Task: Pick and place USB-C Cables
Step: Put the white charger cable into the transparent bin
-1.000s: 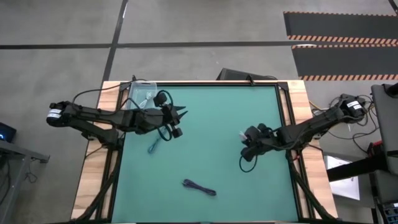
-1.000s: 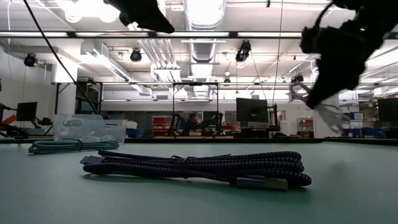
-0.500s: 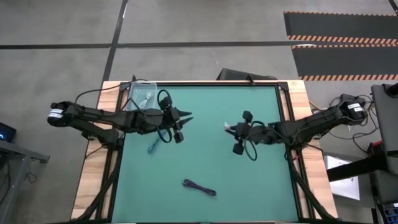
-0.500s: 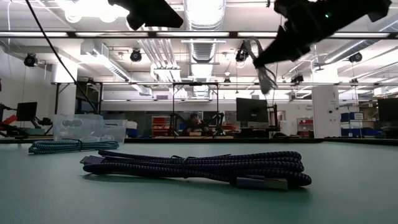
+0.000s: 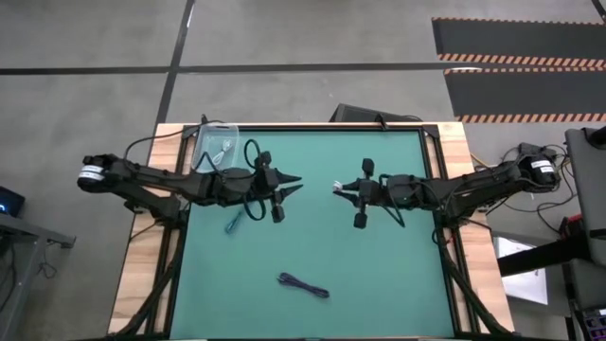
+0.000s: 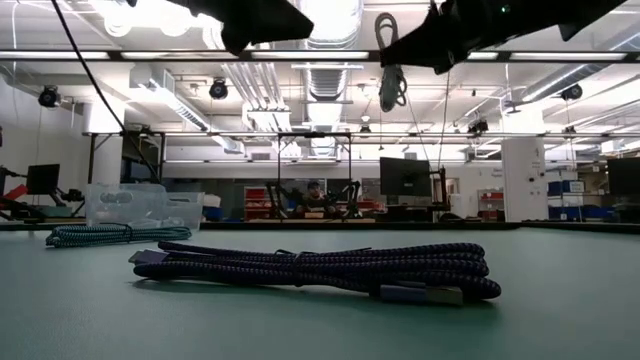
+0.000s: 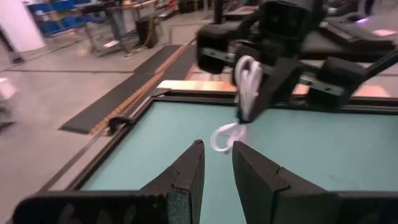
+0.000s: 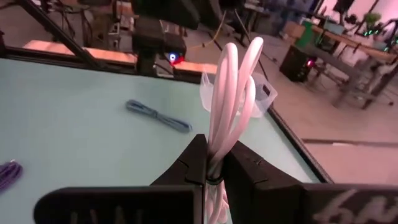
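- Presently, the white cable (image 8: 231, 93) is clamped in the right claw (image 5: 343, 188), whose fingers are closed tight on the bundle; it hangs in the air above the tabletop (image 5: 379, 265), near centre, its loops dangling free.
- Teal cable (image 5: 232, 224) lies on the mat toward nine o'clock; purple-black cable (image 5: 303, 285) lies toward six o'clock, well apart from both arms.
- Clear bin (image 5: 216, 142) stands at the eleven o'clock corner, with a light cable inside it.
- Left claw (image 5: 292, 185) hovers just at nine o'clock of the right claw, tips pointing at it, fingers partly apart and holding nothing.
- Judgement: the step in hand appears to be a hand-over of the white cable, or its carriage toward the bin.
- To do it well: bring the left fingers around the free loops rather than the tail, close fully before the right claw lets go, and keep the bundle above the mat so the loops do not snag.
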